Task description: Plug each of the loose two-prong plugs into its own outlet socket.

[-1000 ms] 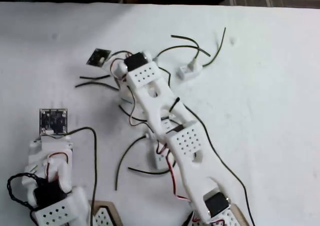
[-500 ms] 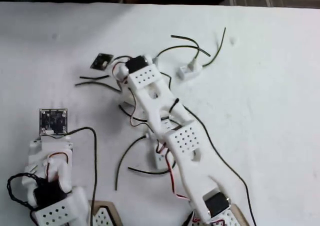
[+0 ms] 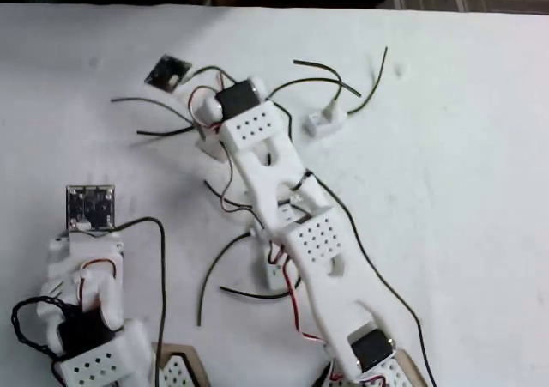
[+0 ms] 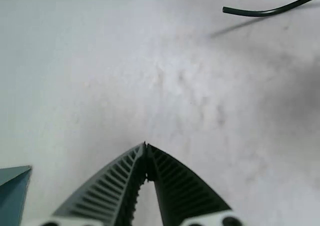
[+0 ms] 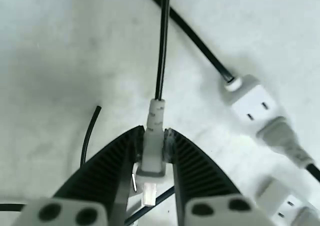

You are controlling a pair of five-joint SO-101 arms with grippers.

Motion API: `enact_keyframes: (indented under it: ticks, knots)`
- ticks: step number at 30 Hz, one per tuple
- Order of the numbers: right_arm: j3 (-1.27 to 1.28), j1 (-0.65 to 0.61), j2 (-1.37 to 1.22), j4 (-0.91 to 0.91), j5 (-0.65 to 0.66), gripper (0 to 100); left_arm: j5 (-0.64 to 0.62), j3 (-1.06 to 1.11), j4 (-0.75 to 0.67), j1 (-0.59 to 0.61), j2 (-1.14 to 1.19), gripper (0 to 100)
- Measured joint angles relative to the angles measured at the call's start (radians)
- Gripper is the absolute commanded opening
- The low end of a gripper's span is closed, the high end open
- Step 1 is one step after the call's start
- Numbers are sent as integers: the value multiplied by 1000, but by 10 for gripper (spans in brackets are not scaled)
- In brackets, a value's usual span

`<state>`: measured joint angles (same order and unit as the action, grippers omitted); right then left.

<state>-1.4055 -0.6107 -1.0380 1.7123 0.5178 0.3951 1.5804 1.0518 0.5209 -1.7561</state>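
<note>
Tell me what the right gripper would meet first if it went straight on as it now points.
Holding a plug, the right gripper would probably first meet the black cable crossing the plug's cord ahead, though depth is unclear. The outlet socket lies beside that line.

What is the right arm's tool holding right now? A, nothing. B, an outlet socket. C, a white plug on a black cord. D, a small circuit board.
C: the right wrist view shows the right tool closed on a white plug, its black cord leading away.
</note>
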Motion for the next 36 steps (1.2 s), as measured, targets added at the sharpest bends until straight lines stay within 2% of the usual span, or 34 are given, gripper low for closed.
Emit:
enact_keyframes:
  ticks: [5,8,14,24,36]
  knots:
    - [5,0,117,6,-58,16,-58,-43,0,0,0,23]
    - [104,2,235,6,-78,16,-109,-94,0,0,0,23]
    - [503,-3,569,6,-169,16,-184,-163,0,-3,-3,23]
    - [1076,-11,1148,-2,-313,16,-281,-163,0,-187,-2,23]
    - [1691,-14,1587,-351,-368,17,-285,-282,0,-400,-14,23]
